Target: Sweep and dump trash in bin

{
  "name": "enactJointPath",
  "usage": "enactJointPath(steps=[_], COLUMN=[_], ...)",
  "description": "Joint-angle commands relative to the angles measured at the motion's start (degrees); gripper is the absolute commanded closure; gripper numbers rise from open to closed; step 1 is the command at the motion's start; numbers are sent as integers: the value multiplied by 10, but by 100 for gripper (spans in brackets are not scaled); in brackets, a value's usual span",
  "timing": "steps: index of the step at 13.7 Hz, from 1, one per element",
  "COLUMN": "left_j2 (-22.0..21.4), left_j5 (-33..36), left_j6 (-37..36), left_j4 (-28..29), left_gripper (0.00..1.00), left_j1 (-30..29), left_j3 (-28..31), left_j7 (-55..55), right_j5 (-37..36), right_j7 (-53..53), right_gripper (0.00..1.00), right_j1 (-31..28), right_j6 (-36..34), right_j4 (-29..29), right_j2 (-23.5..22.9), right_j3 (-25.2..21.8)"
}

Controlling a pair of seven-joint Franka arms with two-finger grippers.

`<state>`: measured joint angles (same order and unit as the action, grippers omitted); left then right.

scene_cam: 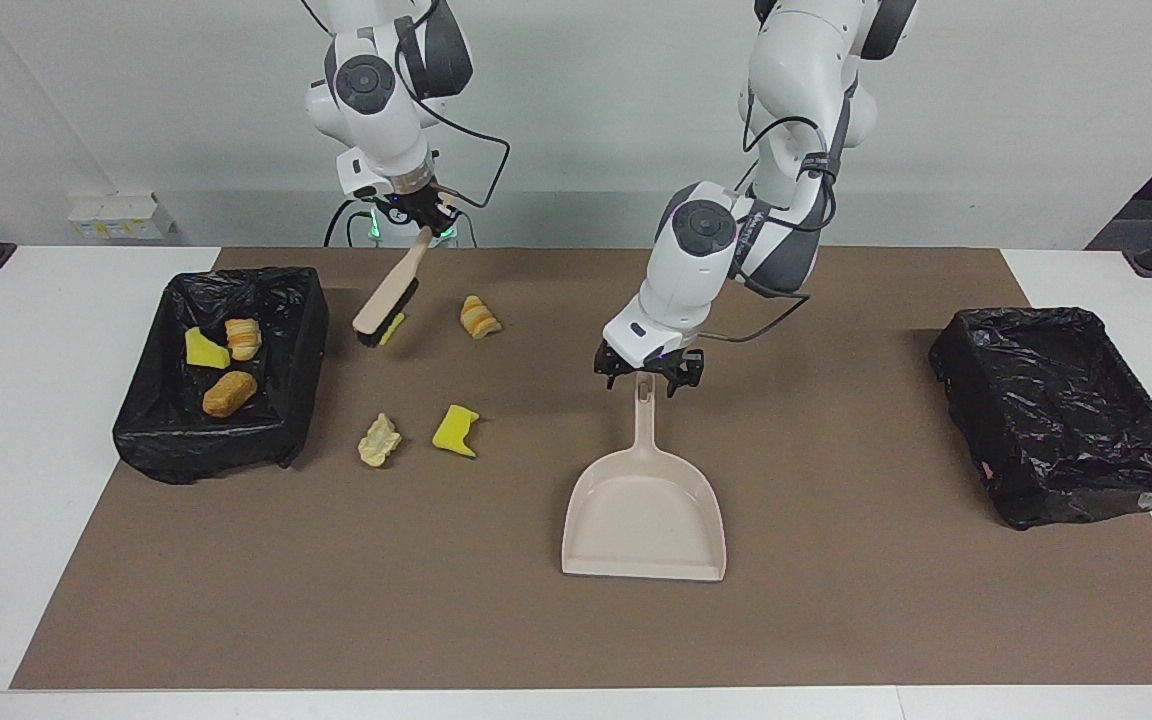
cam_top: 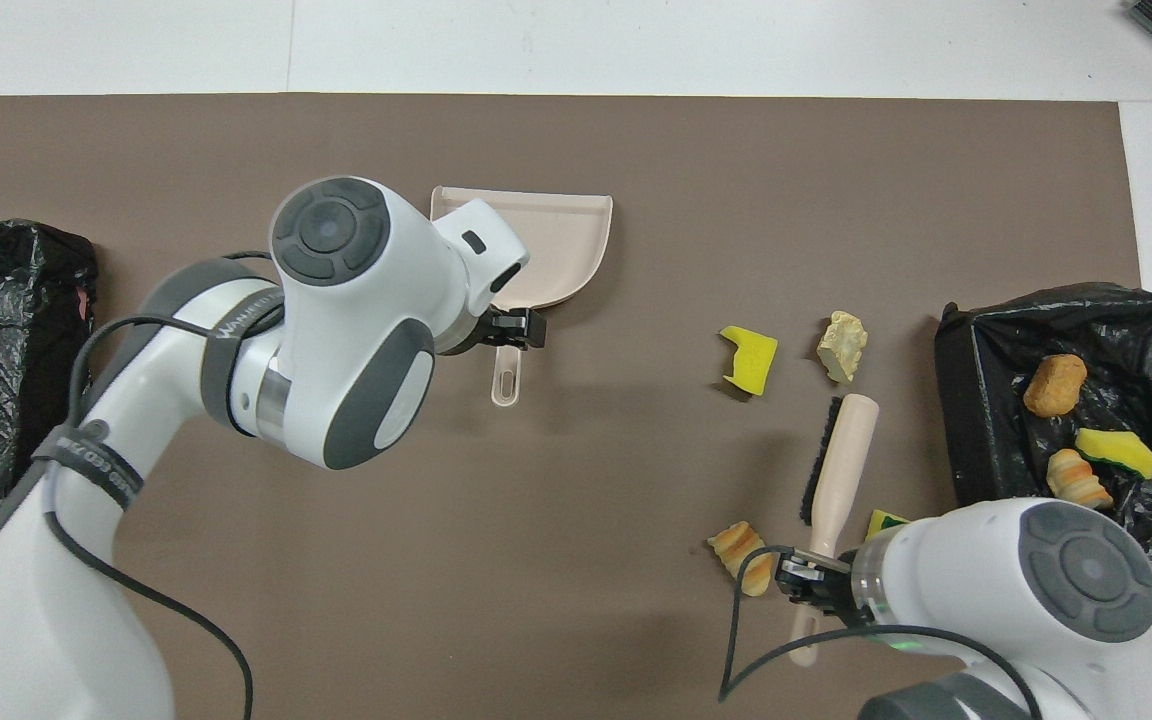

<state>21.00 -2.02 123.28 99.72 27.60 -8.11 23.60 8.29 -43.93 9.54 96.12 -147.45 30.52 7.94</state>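
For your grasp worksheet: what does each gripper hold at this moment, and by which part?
The right gripper holds the brush by its handle's end. The left gripper is open over the dustpan handle, holding nothing.

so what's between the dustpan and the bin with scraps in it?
Two loose scraps: a yellow sponge chunk and a pale lump lie between dustpan and bin; clearest in the facing view.
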Motion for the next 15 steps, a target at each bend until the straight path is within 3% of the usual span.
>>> enactJointPath(steps=[1, 5, 9, 13, 15], left_j2=[17, 23, 28, 23, 18], left_j5=[40, 71, 78, 66, 72], left_j6=[18, 17, 3, -24, -35], left_j4=[-14, -21, -21, -30, -37], left_gripper=[0, 0, 1, 100, 100], left_j1=[9, 5, 10, 9, 4], left_j3=[11, 11, 10, 10, 10], left_j7=[16, 15, 18, 17, 1], right_j5=[-12, -12, 0, 9, 9], right_j7=[-30, -157, -153, -143, -128], right_gripper=[100, 100, 100, 100, 100], right_j1=[-8, 32, 33, 43, 42], right_j6=[21, 6, 64, 182, 228], right_j4=[-77, -93, -93, -84, -36], right_j2=[53, 63, 44, -23, -79], right_j3=[4, 11, 10, 11, 11])
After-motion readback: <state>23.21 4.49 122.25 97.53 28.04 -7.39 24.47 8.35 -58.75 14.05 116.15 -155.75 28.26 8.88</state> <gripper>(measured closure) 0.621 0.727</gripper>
